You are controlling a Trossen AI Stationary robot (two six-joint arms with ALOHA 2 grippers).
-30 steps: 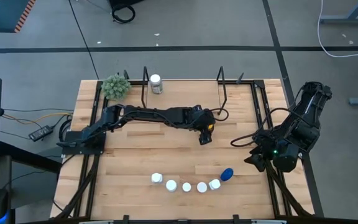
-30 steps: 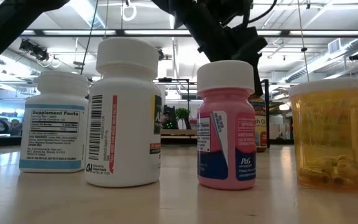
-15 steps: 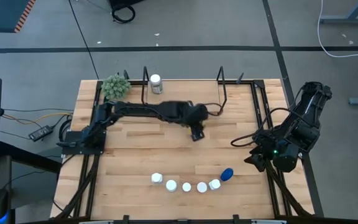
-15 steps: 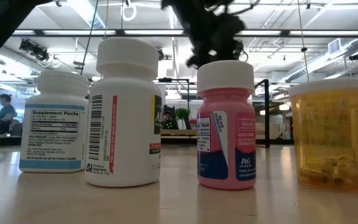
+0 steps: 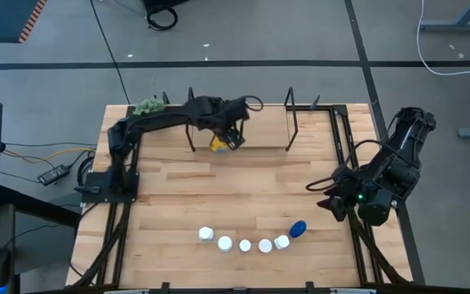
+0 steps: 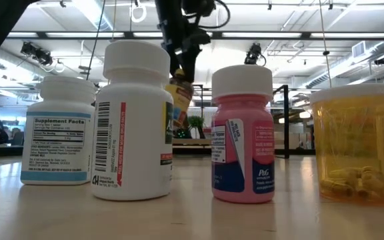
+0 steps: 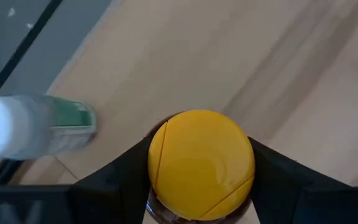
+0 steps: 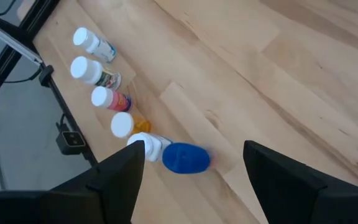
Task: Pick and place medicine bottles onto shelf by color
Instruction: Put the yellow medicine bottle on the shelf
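Gripping yellow-capped amber bottle [image 7: 201,163], left gripper [image 5: 223,144] above shelf [image 5: 251,144]; right gripper [image 8: 191,163] spread.

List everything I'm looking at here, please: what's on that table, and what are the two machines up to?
White-capped bottles: five, in a row near the table's front edge.
Blue-capped bottle: one, at the row's right end.
Yellow-capped bottle: one, amber, held above the shelf.
Green-labelled bottle: one, white cap, beside the held bottle.
Plant ball: one, green, back-left corner.
Shelf: one, light wood, black wire uprights, back of the table.
Table: one, wooden.
Left claw: gripping the yellow-capped bottle.
Right claw: open, at the table's right side.
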